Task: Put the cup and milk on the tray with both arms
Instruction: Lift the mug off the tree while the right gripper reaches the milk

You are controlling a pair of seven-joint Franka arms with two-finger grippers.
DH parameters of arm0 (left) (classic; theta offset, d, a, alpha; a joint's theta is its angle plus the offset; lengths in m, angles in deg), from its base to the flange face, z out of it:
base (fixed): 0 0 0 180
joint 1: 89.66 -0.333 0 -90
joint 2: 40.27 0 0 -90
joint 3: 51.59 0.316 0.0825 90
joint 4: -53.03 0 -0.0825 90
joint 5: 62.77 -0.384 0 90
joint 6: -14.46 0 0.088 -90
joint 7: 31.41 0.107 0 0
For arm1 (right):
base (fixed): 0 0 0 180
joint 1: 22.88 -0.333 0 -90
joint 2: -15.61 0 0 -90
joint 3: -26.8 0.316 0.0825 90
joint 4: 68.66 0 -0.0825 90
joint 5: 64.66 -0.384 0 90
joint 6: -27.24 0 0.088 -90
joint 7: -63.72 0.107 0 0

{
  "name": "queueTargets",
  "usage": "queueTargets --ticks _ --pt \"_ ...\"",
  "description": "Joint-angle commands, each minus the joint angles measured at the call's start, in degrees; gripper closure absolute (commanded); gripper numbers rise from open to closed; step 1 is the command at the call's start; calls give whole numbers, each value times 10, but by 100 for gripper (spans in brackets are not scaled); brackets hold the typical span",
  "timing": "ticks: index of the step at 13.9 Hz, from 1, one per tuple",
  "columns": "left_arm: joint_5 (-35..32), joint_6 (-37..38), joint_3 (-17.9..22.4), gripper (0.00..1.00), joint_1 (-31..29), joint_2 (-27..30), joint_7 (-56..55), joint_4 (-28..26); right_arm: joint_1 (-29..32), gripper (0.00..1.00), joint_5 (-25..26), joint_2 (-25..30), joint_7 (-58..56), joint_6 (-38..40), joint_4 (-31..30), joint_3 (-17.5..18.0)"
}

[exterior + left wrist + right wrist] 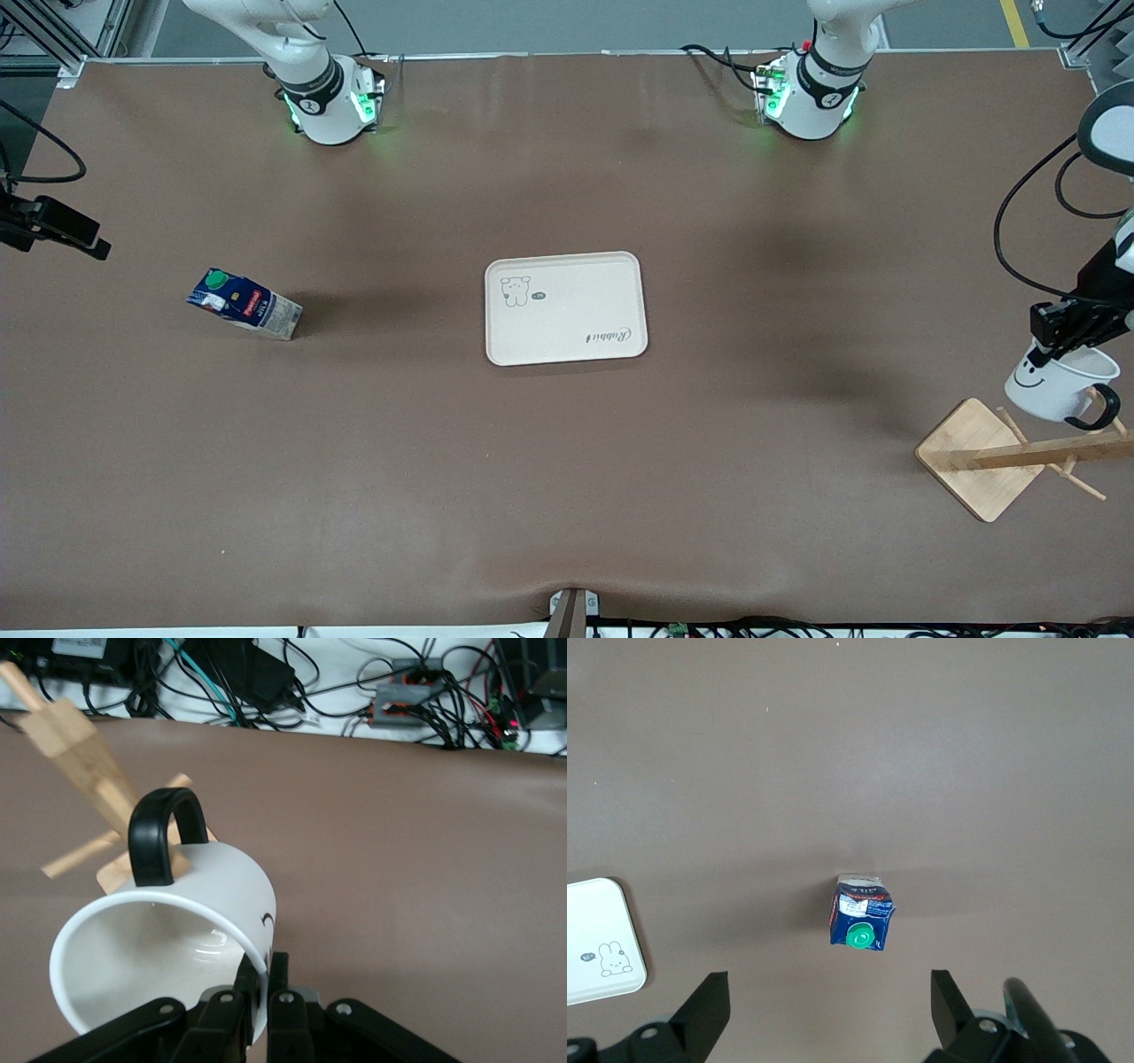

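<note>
Front view: milk stands toward the right arm's end, light and crushable, best squeezed mid-body; right gripper hangs wide above it. Tray is central. Left gripper pinches the rigid, breakable cup by its rim, over the rack.

White smiley cup, dark blue green-capped milk, cream tray

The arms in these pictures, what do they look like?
Both arms are white with black joint rings, and their bases glow green. Black cables loop beside the left arm. The left claw and the right claw are black, each with two fingers.
</note>
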Motion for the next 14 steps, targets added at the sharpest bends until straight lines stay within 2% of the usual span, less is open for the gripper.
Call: queueTargets --ticks 1,4,6,9,11,12,14 --pt "-3 69 -14 100 -1 23 -27 39 -1 0 4 -13 -4 4 17 0" --pt "-77 134 -40 100 -2 57 -91 49 -1 0 7 -15 -4 4 17 0" --pt "-84 196 -62 100 -2 62 -142 68 0 0 8 -30 -4 4 16 0" --pt "-87 237 -118 100 -1 58 -232 91 1 0 7 -47 -6 6 15 0" --pt "-91 270 -163 100 0 54 -306 95 13 0 -5 -115 -5 14 17 -1" --pt "-99 272 -184 100 0 52 -342 96 23 0 -24 -124 -7 13 19 -1" --pt "-117 274 -229 100 0 10 -388 128 35 0 -40 -129 -6 19 15 -2"
